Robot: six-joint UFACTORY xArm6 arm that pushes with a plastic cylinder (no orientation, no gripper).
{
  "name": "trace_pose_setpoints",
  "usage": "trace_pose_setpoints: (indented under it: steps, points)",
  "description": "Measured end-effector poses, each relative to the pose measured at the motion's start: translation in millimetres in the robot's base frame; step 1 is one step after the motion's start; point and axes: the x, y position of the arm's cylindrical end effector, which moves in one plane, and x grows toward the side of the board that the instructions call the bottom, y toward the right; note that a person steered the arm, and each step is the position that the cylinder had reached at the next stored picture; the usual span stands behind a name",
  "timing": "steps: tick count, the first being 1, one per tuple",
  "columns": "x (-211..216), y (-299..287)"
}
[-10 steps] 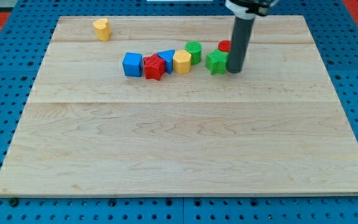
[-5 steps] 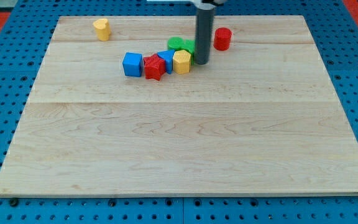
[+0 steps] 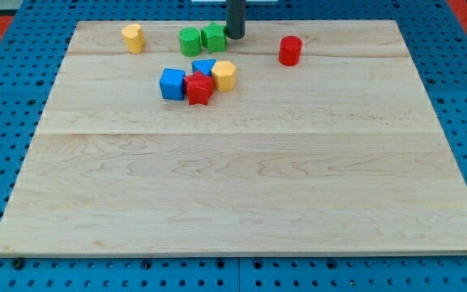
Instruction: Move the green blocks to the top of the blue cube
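The blue cube [image 3: 172, 83] sits at the left end of a cluster in the board's upper middle. Two green blocks lie side by side above it and slightly to its right: a green cylinder [image 3: 189, 41] and a green star-like block [image 3: 213, 37]. My tip [image 3: 235, 36] stands just to the right of the green star-like block, touching or nearly touching it, near the view's top.
A red star block [image 3: 199, 88], a blue block [image 3: 204, 68] and a yellow block [image 3: 224, 75] cluster right of the blue cube. A yellow block [image 3: 133, 37] lies at the upper left. A red cylinder [image 3: 290, 50] stands at the upper right. The wooden board's [image 3: 242, 195] top edge is close behind the tip.
The tip moved left and up, pushing both green blocks from right of the cluster to above it. The yellow and blue blocks in the cluster shifted slightly left.
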Motion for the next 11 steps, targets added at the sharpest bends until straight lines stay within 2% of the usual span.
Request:
trace_pose_setpoints:
  steps: [1,3,5,6,8,11]
  points:
    - [-0.7,-38.3]
    - [-25.1,-20.4]
    - [-25.0,-91.7]
    - [-22.6,-108.2]
    - [-4.4,-108.2]
    - [-4.4,-109.9]
